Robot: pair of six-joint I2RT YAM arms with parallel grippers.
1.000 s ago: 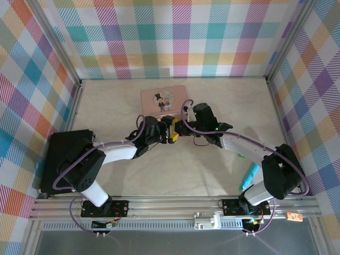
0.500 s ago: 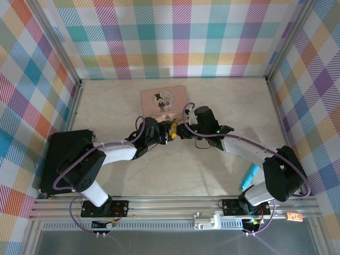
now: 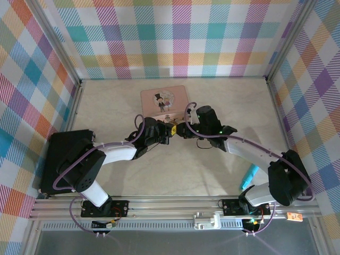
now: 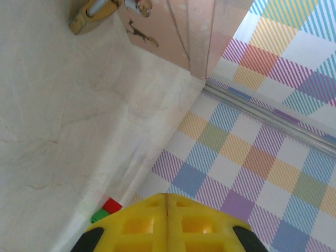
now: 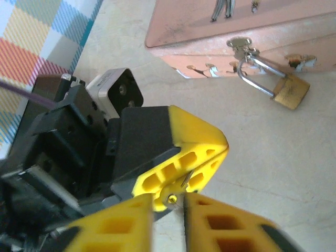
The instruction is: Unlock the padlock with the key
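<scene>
The brass padlock (image 5: 290, 92) hangs by its shackle from the hasp of the pink tin (image 5: 220, 31), its body resting on the table; it also appears at the top left of the left wrist view (image 4: 89, 16). My left gripper (image 3: 171, 131) is shut, its yellow fingers (image 5: 194, 152) pressed together on the thin shaft of the key (image 5: 185, 180). The key's round head sits in the gap of my right gripper (image 5: 168, 202), whose jaws stand a little apart around it. The two grippers (image 3: 179, 130) meet tip to tip just in front of the tin (image 3: 163, 99).
Plaid walls enclose the table on three sides. A teal object (image 3: 248, 178) lies near the right arm's base. A small red and green block (image 4: 107, 210) sits at the foot of the wall.
My left gripper has closed onto the key. My right gripper, shut a second ago, has loosened. Its tip has shifted slightly to the right.
</scene>
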